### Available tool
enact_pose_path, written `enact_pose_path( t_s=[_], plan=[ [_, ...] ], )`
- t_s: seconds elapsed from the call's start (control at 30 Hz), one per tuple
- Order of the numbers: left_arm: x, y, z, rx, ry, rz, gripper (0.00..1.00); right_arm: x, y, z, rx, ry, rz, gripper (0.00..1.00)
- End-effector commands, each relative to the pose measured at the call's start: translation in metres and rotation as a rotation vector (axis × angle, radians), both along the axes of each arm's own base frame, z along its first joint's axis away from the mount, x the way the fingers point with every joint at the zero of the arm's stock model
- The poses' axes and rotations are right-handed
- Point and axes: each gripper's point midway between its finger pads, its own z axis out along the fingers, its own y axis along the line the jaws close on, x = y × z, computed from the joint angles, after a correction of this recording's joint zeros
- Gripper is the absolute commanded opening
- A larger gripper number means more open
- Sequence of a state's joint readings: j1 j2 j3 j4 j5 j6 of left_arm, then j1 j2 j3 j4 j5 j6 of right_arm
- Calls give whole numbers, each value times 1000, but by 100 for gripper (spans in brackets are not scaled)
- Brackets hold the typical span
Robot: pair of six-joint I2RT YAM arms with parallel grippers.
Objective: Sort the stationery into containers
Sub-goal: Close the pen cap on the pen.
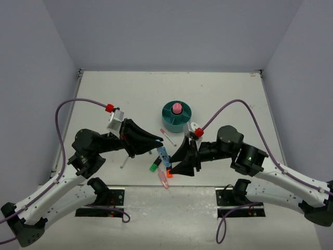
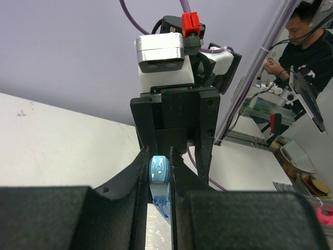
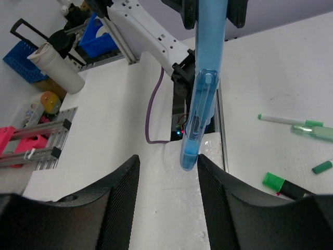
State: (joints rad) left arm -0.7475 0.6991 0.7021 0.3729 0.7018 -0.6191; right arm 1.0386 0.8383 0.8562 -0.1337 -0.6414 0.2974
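My left gripper is shut on a blue marker, which hangs tip down from its jaws above the table. In the left wrist view the marker's end is pinched between the fingers of the left gripper. My right gripper is open right beside it; in the right wrist view the blue marker dips between the spread jaws of the right gripper, close to the right finger. The teal organizer stands behind, with a pink-capped glue stick in its central well.
On the table lie a green highlighter, an orange one, a pink one and a white pen. The right wrist view shows the green highlighter and a green-tipped pen to the right.
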Motion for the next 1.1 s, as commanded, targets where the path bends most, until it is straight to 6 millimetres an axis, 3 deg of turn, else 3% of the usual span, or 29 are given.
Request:
enact_pose_path(
  t_s=[0.0, 0.17, 0.4, 0.43, 0.77, 1.07],
  plan=[
    [4, 2, 9, -33, 12, 27, 0, 1, 6, 8, 26, -7, 13, 47],
    [3, 1, 13, -47, 34, 14, 0, 8, 15, 2, 11, 3, 1, 30],
    [0, -1, 11, -43, 46, -15, 0, 18, 15, 12, 46, -20, -64, 10],
    [-1, -1, 9, -40, 51, -23, 0, 21, 13, 15, 53, -27, -90, 0],
    [-8, -2, 9, -41, 78, -63, 0, 23, 7, 29, 87, -56, -118, 0],
    [3, -8, -8, -22, 117, -41, 0, 32, 16, 57, 138, -63, -148, 0]
  ],
)
